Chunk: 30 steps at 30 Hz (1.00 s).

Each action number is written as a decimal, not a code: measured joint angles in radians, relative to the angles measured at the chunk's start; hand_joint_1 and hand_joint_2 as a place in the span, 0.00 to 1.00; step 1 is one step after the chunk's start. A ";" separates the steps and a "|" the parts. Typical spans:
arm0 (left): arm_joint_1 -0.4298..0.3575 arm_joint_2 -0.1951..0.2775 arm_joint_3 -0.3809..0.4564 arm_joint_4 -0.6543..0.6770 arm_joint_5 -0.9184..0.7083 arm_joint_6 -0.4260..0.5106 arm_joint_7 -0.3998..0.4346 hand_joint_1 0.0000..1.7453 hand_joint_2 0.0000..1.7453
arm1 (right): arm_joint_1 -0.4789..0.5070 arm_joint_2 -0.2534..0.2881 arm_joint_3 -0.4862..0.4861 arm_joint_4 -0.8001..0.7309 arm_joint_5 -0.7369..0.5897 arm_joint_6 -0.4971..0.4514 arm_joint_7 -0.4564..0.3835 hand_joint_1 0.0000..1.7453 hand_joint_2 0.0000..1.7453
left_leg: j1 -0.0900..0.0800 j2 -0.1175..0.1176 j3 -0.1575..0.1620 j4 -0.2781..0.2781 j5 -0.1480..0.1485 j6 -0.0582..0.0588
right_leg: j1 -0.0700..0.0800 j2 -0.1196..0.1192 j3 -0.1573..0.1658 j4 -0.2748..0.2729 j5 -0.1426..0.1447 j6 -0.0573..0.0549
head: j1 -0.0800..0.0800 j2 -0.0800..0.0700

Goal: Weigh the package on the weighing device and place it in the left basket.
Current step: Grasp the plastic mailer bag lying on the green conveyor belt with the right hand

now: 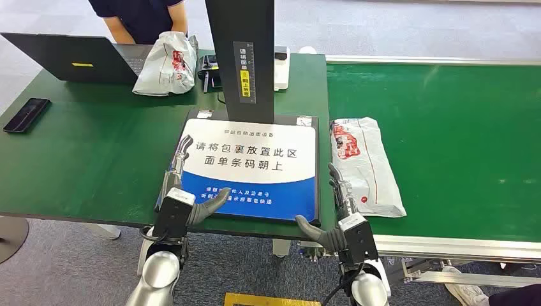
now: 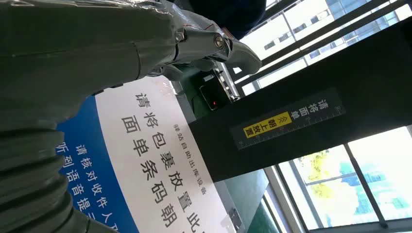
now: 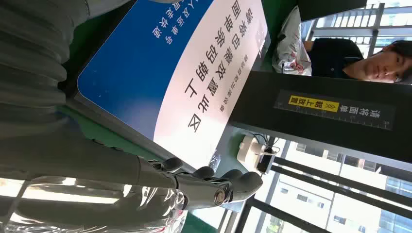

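Person (image 1: 137, 16) cut off at top edge (torso showing); scale column (image 1: 241, 51) top cropped; small platform print illegible.

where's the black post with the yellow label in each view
Head view: the black post rises at top centre, behind the scale pad.
Left wrist view: it runs as a dark band across the right half.
Right wrist view: dark band across the right side.
Shared landmark: the pad's blue-and-white sign.
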 joint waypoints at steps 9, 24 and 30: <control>0.000 0.000 -0.009 0.000 0.000 0.000 0.000 0.00 1.00 | 0.000 -0.002 0.000 0.000 0.001 -0.002 0.000 0.00 1.00 | 0.000 0.000 0.000 0.000 0.000 0.000 | 0.000 0.000 0.000 0.000 0.000 0.000 | 0.000 0.000; 0.015 0.006 -0.009 -0.002 0.001 0.004 0.006 0.00 1.00 | 0.009 -0.012 -0.115 -0.029 0.185 -0.268 0.104 0.00 1.00 | 0.000 0.000 0.000 0.000 0.000 0.000 | -0.001 0.000 0.000 0.000 0.000 0.000 | 0.000 0.000; 0.014 0.006 -0.009 -0.002 0.002 0.001 0.006 0.00 1.00 | 0.018 -0.012 -0.160 -0.039 0.199 -0.271 0.115 0.00 1.00 | 0.000 0.000 0.000 0.000 0.000 0.000 | 0.000 0.000 0.000 0.000 0.000 0.000 | 0.000 0.000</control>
